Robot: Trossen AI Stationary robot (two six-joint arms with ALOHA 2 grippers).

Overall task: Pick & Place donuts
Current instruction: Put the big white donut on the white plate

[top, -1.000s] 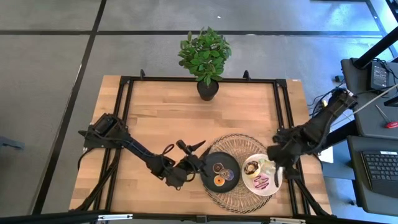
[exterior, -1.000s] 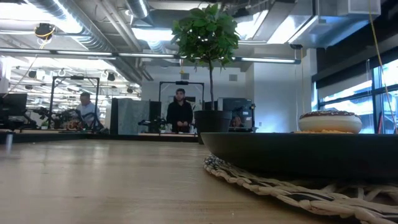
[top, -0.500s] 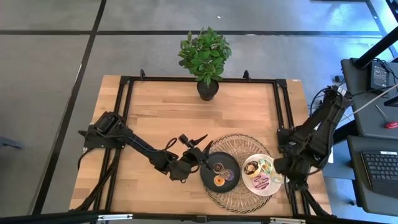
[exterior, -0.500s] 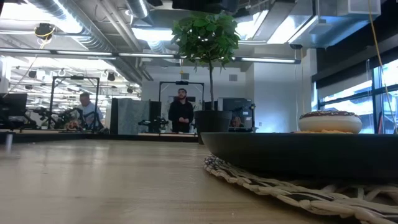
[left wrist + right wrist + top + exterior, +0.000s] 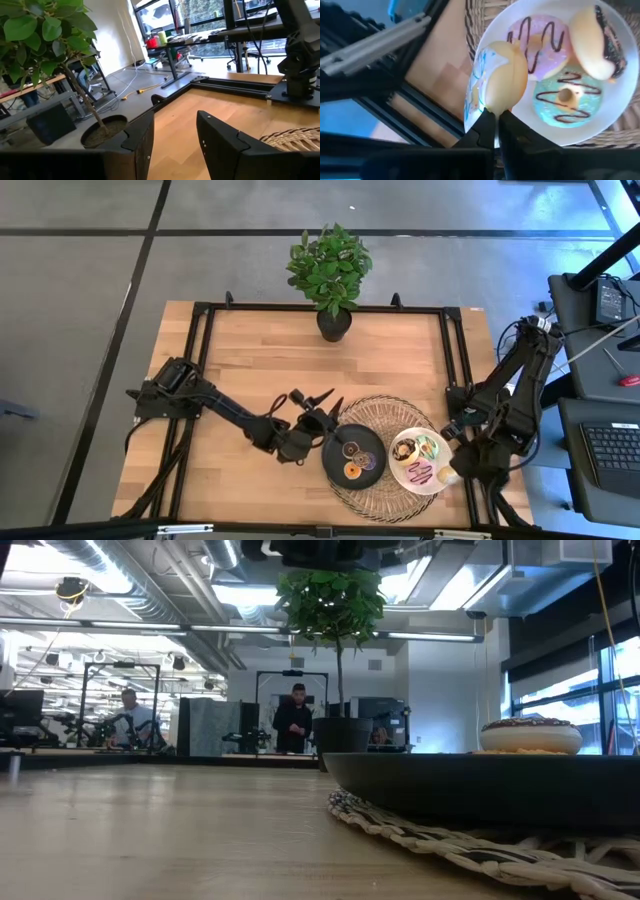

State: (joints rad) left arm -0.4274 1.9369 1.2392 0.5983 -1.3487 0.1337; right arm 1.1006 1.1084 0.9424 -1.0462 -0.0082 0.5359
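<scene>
In the right wrist view my right gripper (image 5: pixel 492 125) is shut on the white-iced donut (image 5: pixel 500 80), over the rim of the white plate (image 5: pixel 620 85). The pink (image 5: pixel 540 45) and green (image 5: pixel 565 97) donuts lie flat on that plate, and the chocolate one (image 5: pixel 592 42) leans tilted. From above, the right gripper (image 5: pixel 452 470) sits at the white plate's (image 5: pixel 400 477) right near rim. My left gripper (image 5: pixel 318 405) hangs open just left of the black plate (image 5: pixel 332 462), which carries the brown (image 5: pixel 348 448), orange (image 5: pixel 351 471) and purple (image 5: pixel 367 461) minis. A tan mini sits between them. My right gripper pinches the white-iced donut by its outer edge (image 5: pixel 492 107) between the two fingers. The fingers come slanting down from the table's right side. The donut stands on edge in the hold, white icing to one side and tan underside to the other, lifted off the plate.
Both plates sit on a round woven mat (image 5: pixel 385 408), seen in the low view as the mat (image 5: pixel 470 840). A potted plant (image 5: pixel 330 275) stands at the far edge's middle. Bare wood lies left of and beyond the mat. A black metal frame (image 5: pixel 455 360) borders the table. People stand far behind.
My right gripper has drawn back toward the near right corner, carrying the white-iced donut from over the plate's middle to its right near rim. My left gripper has moved toward the far edge and the black plate's left side, staying open.
</scene>
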